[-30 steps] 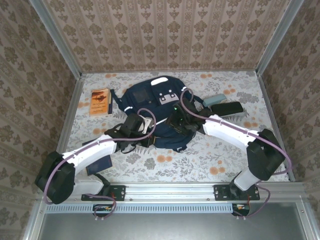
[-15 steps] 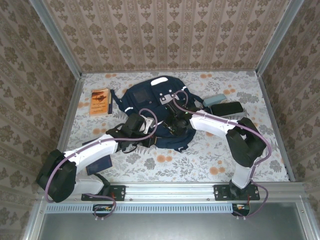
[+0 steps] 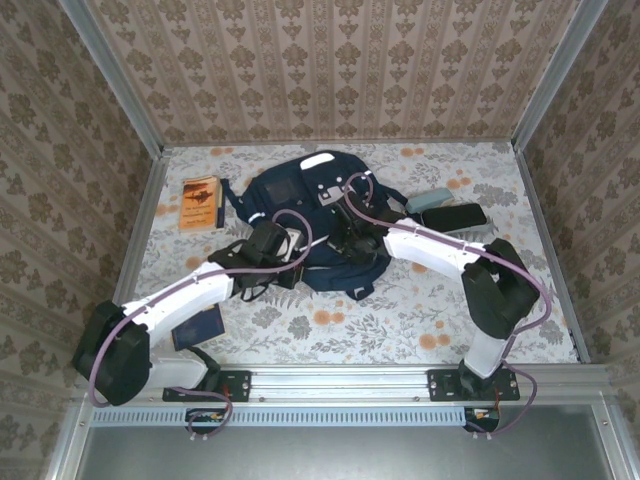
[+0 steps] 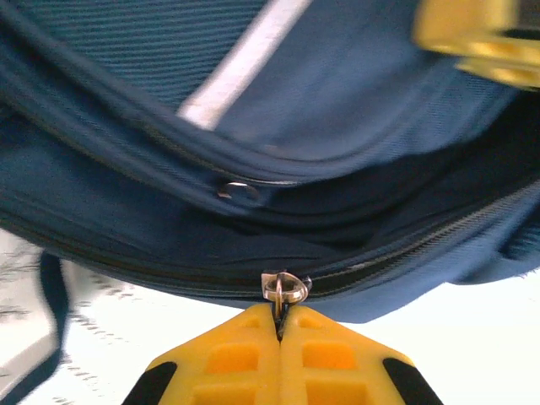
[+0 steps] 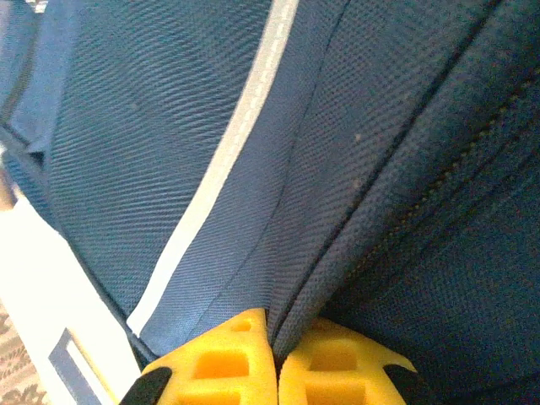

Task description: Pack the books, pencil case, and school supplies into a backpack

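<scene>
Since a second earlier, the right arm had folded inward, its elbow drawn toward the centre of the top view, and the near edge of the backpack [image 3: 300,190] had shifted a little toward the top of the frame. The left gripper [image 4: 279,325] had crept upward with it.

At the bottom centre of the left wrist view, the left gripper's yellow fingers [image 4: 228,363] were pressed together on the metal zipper pull [image 4: 284,289], which sat on the zipper line of a partly open, dark compartment. At the bottom centre of the right wrist view, the right gripper [image 5: 272,325] pinched a fold of the navy fabric just beside a white stripe [image 5: 228,211].

The backpack lay in the middle of the floral table [image 3: 400,310] in the top view, with the left gripper at its lower left edge and the right gripper farther in. An orange-brown book [image 3: 201,203] lay to the left of the backpack, apart from it. A navy book [image 3: 200,328] lay at lower left, partly under the left arm. To the right of the backpack lay a dark oblong case [image 3: 455,217], with a pale blue-grey block [image 3: 432,199] just above it.
</scene>
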